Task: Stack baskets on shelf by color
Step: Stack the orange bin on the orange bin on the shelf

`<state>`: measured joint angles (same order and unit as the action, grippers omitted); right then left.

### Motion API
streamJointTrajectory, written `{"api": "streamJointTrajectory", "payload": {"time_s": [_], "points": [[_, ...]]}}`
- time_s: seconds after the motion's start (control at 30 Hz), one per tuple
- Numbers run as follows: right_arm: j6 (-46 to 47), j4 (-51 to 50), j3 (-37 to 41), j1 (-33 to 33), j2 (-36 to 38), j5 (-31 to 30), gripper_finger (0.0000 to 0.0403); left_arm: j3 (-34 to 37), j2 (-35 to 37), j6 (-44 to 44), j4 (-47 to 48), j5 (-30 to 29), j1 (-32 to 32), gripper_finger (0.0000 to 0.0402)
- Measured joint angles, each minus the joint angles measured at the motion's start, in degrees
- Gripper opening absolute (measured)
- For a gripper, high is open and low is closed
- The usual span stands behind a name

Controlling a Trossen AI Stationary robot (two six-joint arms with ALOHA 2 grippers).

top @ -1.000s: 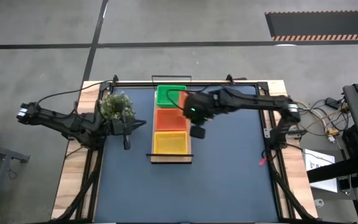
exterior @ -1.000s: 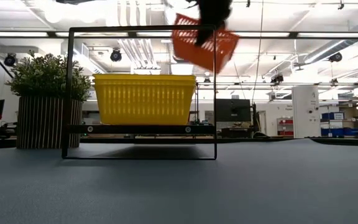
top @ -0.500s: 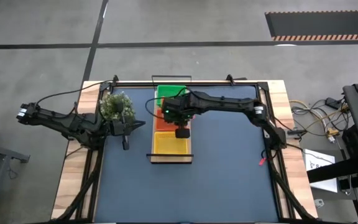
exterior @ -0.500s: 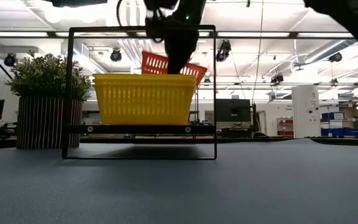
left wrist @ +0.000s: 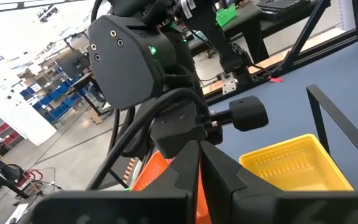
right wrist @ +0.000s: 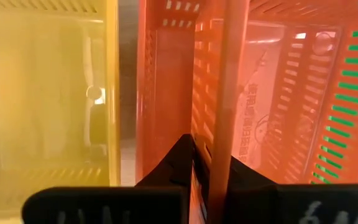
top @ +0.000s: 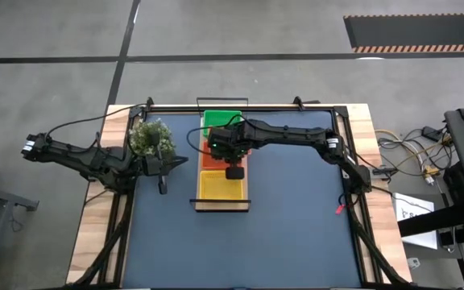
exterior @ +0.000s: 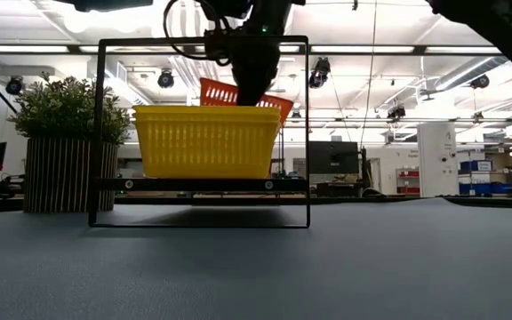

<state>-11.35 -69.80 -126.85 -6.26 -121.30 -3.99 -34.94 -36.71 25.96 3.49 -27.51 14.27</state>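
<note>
The light-wood shelf (top: pixel 222 207) carries a green basket (top: pixel 221 121) at its far end, red-orange baskets (top: pixel 213 158) in the middle and a yellow basket (top: pixel 221 186) at its near end. My right gripper (top: pixel 230 151) reaches over the middle spot, pointing down, shut on a red-orange basket (exterior: pixel 238 92). That basket shows tilted behind the yellow basket (exterior: pixel 205 140), which hides its lower part. My left gripper (top: pixel 182 162) is shut and empty beside the potted plant (top: pixel 150 137), left of the shelf. My right gripper pinches the red-orange basket's long wall at its rim (right wrist: pixel 222 106), on the side toward the yellow basket (right wrist: pixel 42 93). One finger is inside the basket and one outside. The fingers come from above, pointing down. The basket is tilted, its left end higher, over the middle red-orange stack.
Thin black rails (exterior: pixel 203 40) frame the shelf's short ends. The potted plant (exterior: pixel 65 111) stands close to the shelf's left side. The dark blue tabletop (top: pixel 296 225) lies bare to the right of and in front of the shelf.
My right gripper has carried the red-orange basket from above the shelf's right side toward the table's left and down. It now stands over the middle red-orange stack. The basket has sunk behind the yellow basket and stays tilted. My left arm has kept still.
</note>
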Motion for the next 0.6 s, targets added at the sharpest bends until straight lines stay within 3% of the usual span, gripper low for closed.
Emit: {"api": "streamJointTrajectory", "payload": {"time_s": [0.33,0.6], "points": [[0.4,4.8,0.1,0.5,0.0,5.9,0.0008,0.2,0.1,0.0,0.1,0.0,0.0,0.0],[1.8,5.1,0.5,0.5,0.0,6.0,0.0008,0.5,0.6,0.0,0.0,0.0,0.0,0.0]]}}
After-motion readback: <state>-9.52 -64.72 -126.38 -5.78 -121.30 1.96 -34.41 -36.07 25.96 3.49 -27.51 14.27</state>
